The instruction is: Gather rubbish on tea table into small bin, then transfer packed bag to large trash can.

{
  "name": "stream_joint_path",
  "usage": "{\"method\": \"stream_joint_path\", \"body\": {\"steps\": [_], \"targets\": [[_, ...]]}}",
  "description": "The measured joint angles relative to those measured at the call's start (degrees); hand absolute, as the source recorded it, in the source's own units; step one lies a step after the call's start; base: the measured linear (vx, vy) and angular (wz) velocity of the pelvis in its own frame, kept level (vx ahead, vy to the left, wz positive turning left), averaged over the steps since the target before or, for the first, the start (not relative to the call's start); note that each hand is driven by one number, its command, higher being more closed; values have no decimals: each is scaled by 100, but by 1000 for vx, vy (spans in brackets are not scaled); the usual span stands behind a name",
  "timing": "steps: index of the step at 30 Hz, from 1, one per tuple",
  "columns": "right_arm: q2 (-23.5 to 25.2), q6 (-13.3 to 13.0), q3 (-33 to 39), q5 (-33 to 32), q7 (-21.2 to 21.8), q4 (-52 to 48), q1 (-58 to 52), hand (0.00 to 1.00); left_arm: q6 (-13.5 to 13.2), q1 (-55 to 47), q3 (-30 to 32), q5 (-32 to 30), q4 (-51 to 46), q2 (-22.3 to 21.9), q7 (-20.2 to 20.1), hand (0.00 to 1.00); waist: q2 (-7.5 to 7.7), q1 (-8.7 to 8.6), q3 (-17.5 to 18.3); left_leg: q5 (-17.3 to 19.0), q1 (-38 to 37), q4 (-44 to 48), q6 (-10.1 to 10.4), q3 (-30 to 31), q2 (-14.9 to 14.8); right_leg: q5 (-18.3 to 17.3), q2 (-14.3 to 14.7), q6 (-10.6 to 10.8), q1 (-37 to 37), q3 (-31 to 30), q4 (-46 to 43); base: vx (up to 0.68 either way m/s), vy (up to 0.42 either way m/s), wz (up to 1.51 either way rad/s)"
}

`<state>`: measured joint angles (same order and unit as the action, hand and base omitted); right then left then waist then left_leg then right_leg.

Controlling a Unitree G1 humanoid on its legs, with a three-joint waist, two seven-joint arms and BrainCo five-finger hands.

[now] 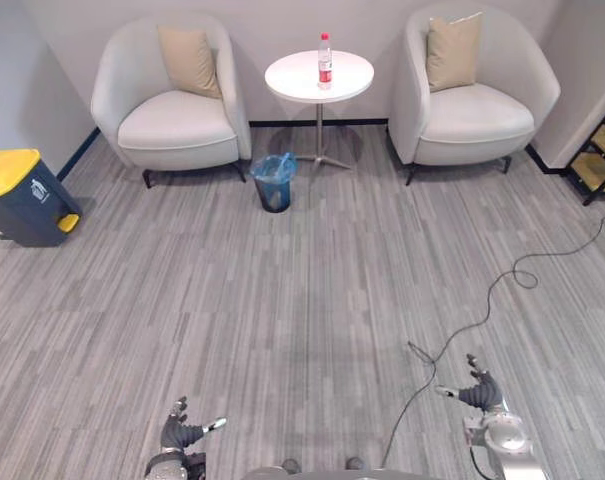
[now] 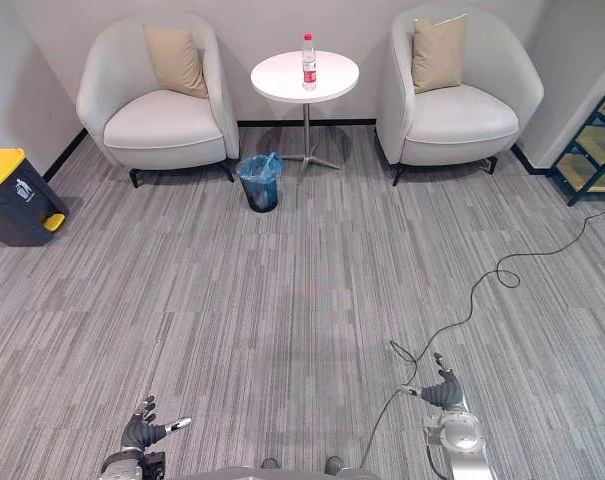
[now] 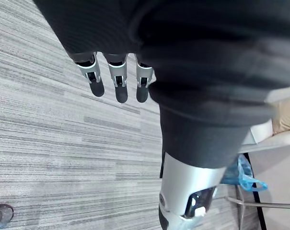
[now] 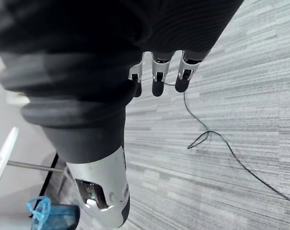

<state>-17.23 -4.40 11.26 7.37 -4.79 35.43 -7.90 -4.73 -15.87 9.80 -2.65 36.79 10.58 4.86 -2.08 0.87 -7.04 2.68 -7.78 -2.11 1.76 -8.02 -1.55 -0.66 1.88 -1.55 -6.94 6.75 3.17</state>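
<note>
A clear, red-labelled plastic bottle (image 1: 325, 60) stood on the round white surface (image 1: 292, 78) at twelve o'clock, with the blue-bagged small bin (image 1: 274, 183) beside its foot, handy for drops. Well apart, the left robot hand (image 1: 179, 433) and right robot hand (image 1: 479, 392) hung released and empty, presumably because the approach was not yet made.

Large trash can (image 1: 22, 195): left side cut off by the picture edge. Small bin (image 1: 274, 197): interior hidden by its blue bag (image 1: 273, 166); contents cannot be determined. Bottle (image 1: 325, 60) on the tea table (image 1: 294, 78): label and fill level too small to tell. Shelf unit (image 1: 602, 155): cut off at the right edge.
</note>
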Motion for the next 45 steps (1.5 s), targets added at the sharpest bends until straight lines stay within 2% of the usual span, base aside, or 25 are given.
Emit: {"method": "stream_joint_path", "body": {"steps": [8, 19, 23, 25, 26, 28, 29, 30, 31, 33, 34, 36, 37, 38, 39, 40, 41, 42, 43, 44, 45], "targets": [[-23, 45, 158, -5, 11, -1, -54, 0, 0, -91, 55, -27, 0, -14, -113, 0, -44, -11, 24, 4, -6, 21, 3, -5, -9, -75, -6, 114, 28, -46, -97, -21, -3, 0], [-42, 75, 231, -10, -9, -2, -66, 0, 53, -100, 206, -26, -22, -90, -98, 0, -52, -4, 26, 24, 170, 33, -20, -134, -19, -40, 3, 61, 272, -139, -110, -35, -6, -4], [-46, 101, 237, -20, -33, -1, 128, 0, 66, -98, 218, -7, -56, -127, -94, 0, -81, 9, 11, 275, 503, 436, -111, -327, -68, -79, 12, 111, 559, -350, -302, 29, 14, -32], [-49, 116, 241, -56, -47, 2, 235, 0, 73, -96, 221, 56, -165, -150, -92, 0, -137, 5, -42, 491, 701, 772, -174, -436, -87, -391, -28, 201, 939, -404, -946, 40, 47, -27], [-48, 138, 242, -55, -50, 2, 236, 0, 83, -97, 238, 94, -301, -147, -90, 0, -130, 8, -86, 653, 728, 971, -219, -481, -38, -787, -133, 333, 1238, -410, -1678, 38, 65, -11], [-46, 191, 240, -54, -54, 34, 187, 0, 85, -94, 245, 101, -391, -143, -76, 0, -93, 2, -152, 865, 721, 1183, -275, -489, 21, -1081, -282, 530, 1483, -291, -2415, 47, 79, -7], [-24, 255, 231, -54, -55, 95, 201, 0, 101, -93, 255, 106, -409, -141, -38, 0, -130, 10, -211, 1097, 686, 1383, -346, -474, 52, -1189, -453, 588, 1842, -46, -3347, 55, 85, -5], [-1, 262, 228, -55, -58, 105, 197, 0, 117, -93, 257, 107, -411, -135, -20, 0, -116, -6, -249, 1183, 666, 1444, -406, -454, 62, -1227, -547, 621, 2049, 65, -3758, 89, 87, -1], [42, 298, 215, -57, -57, 154, 173, 0, 136, -69, 275, 128, -420, -117, 48, 0, -47, -15, -301, 1282, 565, 1460, -454, -454, 107, -1344, -721, 559, 2291, 260, -4272, 133, 56, 2], [62, 319, 204, -67, -58, 157, 182, 0, 180, -37, 310, 208, -420, -111, 85, 0, -73, -17, -381, 1377, 357, 1418, -418, -438, 68, -1459, -813, 562, 2474, 465, -4118, 165, 38, 0], [61, 319, 204, -72, -59, 157, 191, 0, 180, -28, 315, 211, -419, -110, 104, 0, -72, -24, -401, 1403, 324, 1409, -409, -392, 42, -1451, -806, 551, 2543, 506, -3958, 291, -21, 34], [57, 319, 206, -74, -80, 162, 217, 0, 183, 110, 315, 214, -411, -112, 162, 0, -117, -161, -509, 1467, 170, 1339, -286, -209, -134, -1280, -786, 540, 2781, 665, -3158, 391, -80, 53], [58, 321, 205, -75, -92, 205, 256, 0, 183, 195, 315, 212, -388, -113, 167, 0, -131, -189, -573, 1480, -13, 1209, -173, -85, -233, -896, -769, 525, 2877, 732, -2559, 452, -142, 60], [54, 323, 206, -75, -123, 208, 257, 0, 183, 230, 315, 210, -366, -113, 173, 0, -102, -237, -562, 1532, -171, 1072, -31, 32, -312, -344, -728, 464, 2927, 730, -2052, 484, -160, 63], [51, 324, 206, -75, -135, 208, 261, 0, 183, 241, 312, 203, -360, -116, 171, 0, -99, -268, -562, 1583, -264, 1045, 58, 101, -372, 13, -716, 432, 2912, 732, -2022, 632, -252, 52], [45, 325, 209, -76, -147, 210, 282, 0, 184, 258, 311, 187, -311, -149, 168, 0, -166, -297, -540, 1620, -301, 1195, 159, 186, -558, 87, -633, -5, 2918, 798, -2303, 434, -183, 26], [69, 322, 204, -78, -148, 197, 345, 0, 184, 260, 309, 175, -306, -144, 164, 0, -162, -295, -542, 1566, -219, 1431, 257, 182, -626, -73, -615, -45, 2928, 842, -2440, 629, -315, 17], [101, 305, 203, -118, -147, 183, 411, 0, 198, 287, 307, 156, -286, -150, 164, 0, -163, -283, -546, 1417, 66, 2221, 499, 154, -766, -358, -566, -102, 2817, 913, -2569, 531, -287, 12], [101, 298, 184, -144, -149, 177, 415, 0, 202, 313, 308, 140, -287, -163, 163, 0, -215, -265, -570, 1058, 492, 3446, 592, 141, -972, -526, -439, -201, 2481, 980, -2464, 651, -344, 13], [106, 293, 146, -206, -156, 167, 414, 0, 203, 315, 310, 135, -289, -162, 164, 0, -237, -227, -600, 811, 780, 4150, 577, 145, -1146, -589, -347, -251, 2214, 995, -2311, 565, -262, 5], [141, 277, 78, -319, -183, 114, 392, 0, 204, 324, 309, 133, -295, -161, 163, 0, -245, -151, -656, 857, 1261, 5462, 503, 57, -1492, -639, -121, -293, 1695, 1008, -1941, 654, -261, -8]]}}
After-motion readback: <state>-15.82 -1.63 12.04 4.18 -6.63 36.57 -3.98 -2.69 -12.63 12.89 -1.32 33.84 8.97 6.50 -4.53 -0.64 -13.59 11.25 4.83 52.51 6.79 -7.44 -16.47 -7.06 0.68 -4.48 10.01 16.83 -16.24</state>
